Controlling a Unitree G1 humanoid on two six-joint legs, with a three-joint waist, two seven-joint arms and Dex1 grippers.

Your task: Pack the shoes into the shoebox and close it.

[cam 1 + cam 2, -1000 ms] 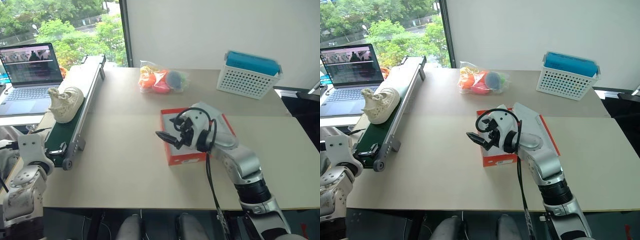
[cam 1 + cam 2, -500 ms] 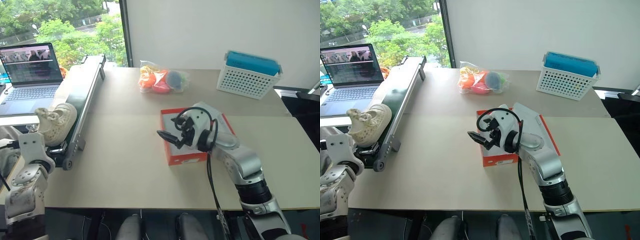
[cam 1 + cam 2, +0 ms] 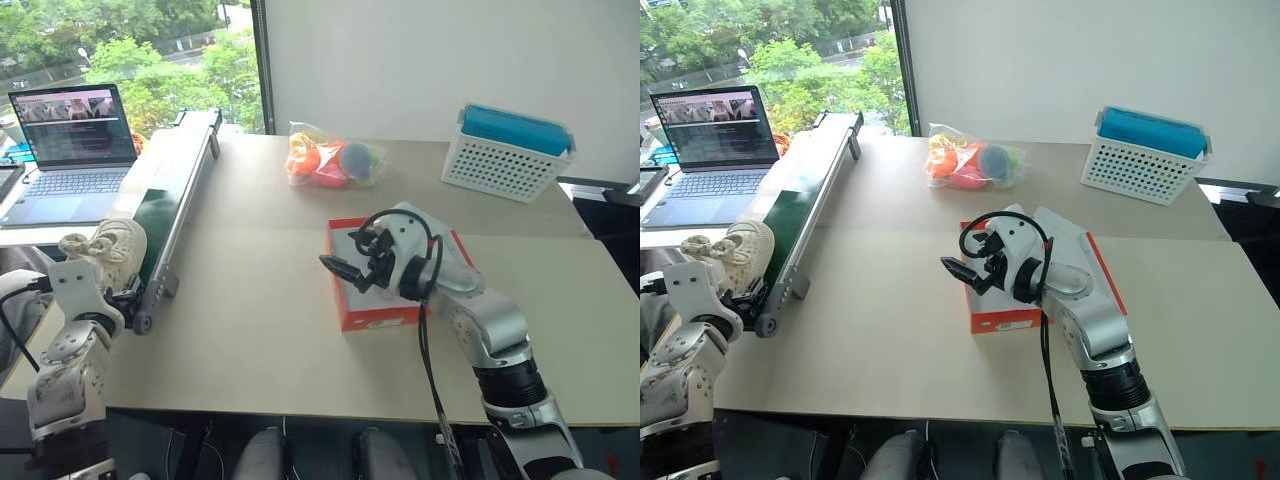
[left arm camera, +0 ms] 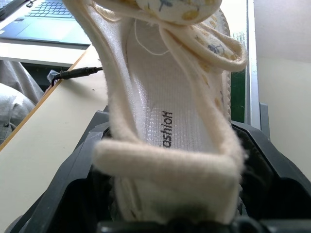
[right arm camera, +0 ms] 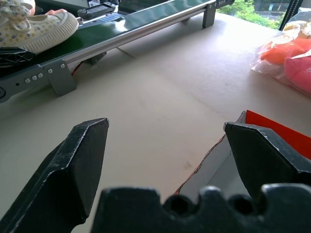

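Note:
A cream-white shoe (image 3: 108, 248) with a flower-print upper lies at the near end of the conveyor, heel toward me. In the left wrist view this shoe (image 4: 170, 97) sits between the black fingers of my left gripper (image 4: 177, 165), which press on both its sides. The red shoebox (image 3: 380, 312) stands mid-table, largely covered by my right arm. Above the box's left edge hovers my right gripper (image 3: 345, 268), pointing left, its fingers (image 5: 77, 160) wide open and holding nothing.
A long green conveyor belt (image 3: 170, 190) runs along the table's left side. A laptop (image 3: 75, 150) sits left of it. A bag of colourful toys (image 3: 330, 162) and a white perforated basket (image 3: 505, 160) stand at the back.
The shoe has travelled down the conveyor to its near end and into my left gripper, whose fingers have drawn in around it. The right arm stayed in place.

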